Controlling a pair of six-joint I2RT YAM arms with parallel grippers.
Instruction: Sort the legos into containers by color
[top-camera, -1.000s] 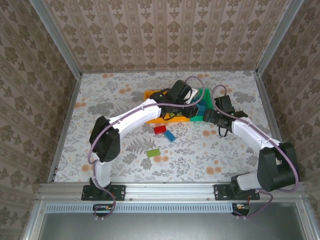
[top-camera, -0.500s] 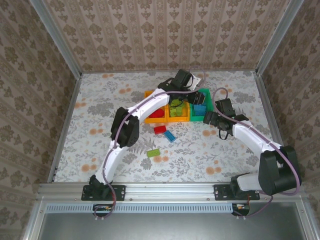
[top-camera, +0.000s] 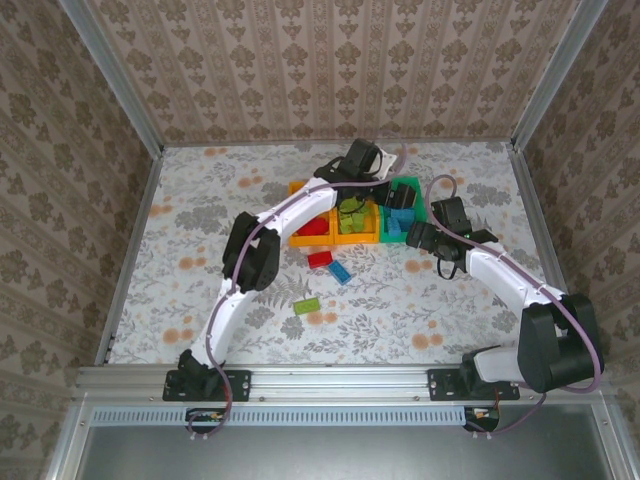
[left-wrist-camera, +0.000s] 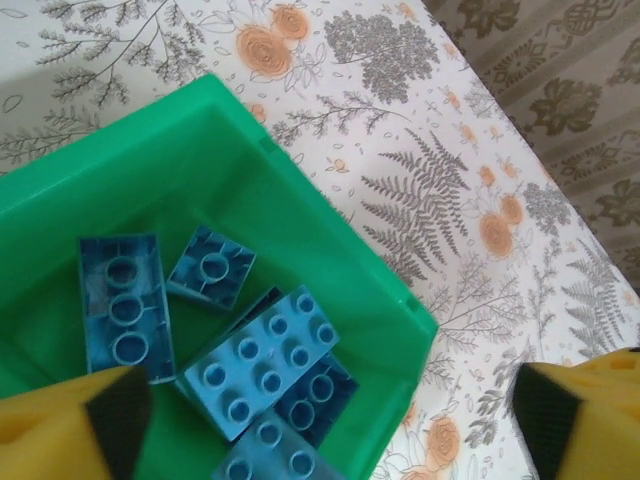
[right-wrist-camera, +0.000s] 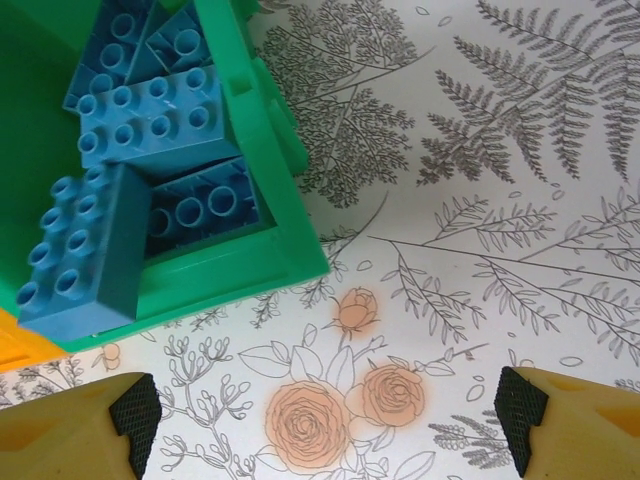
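Three containers stand in a row: an orange bin (top-camera: 300, 239) with red legos, an orange bin (top-camera: 360, 239) with lime legos, and a green bin (top-camera: 411, 184) (left-wrist-camera: 250, 190) (right-wrist-camera: 262, 262). The green one holds several blue legos (left-wrist-camera: 262, 362) (right-wrist-camera: 150, 125). My left gripper (top-camera: 396, 194) (left-wrist-camera: 330, 425) hangs open over the green bin's corner, with nothing between its fingers. My right gripper (top-camera: 412, 238) (right-wrist-camera: 330, 415) is open over bare cloth just in front of the green bin. On the cloth lie a loose red brick (top-camera: 320, 259), a blue brick (top-camera: 341, 272) and a lime brick (top-camera: 307, 305).
The floral tablecloth (top-camera: 200, 250) is walled in by metal rails and patterned panels. The left arm arcs over the orange bins. The loose bricks lie between the two arms, in front of the bins.
The left arm stretched back and right, from over the middle bin to over the green bin, and its gripper opened there. The right gripper barely shifted.
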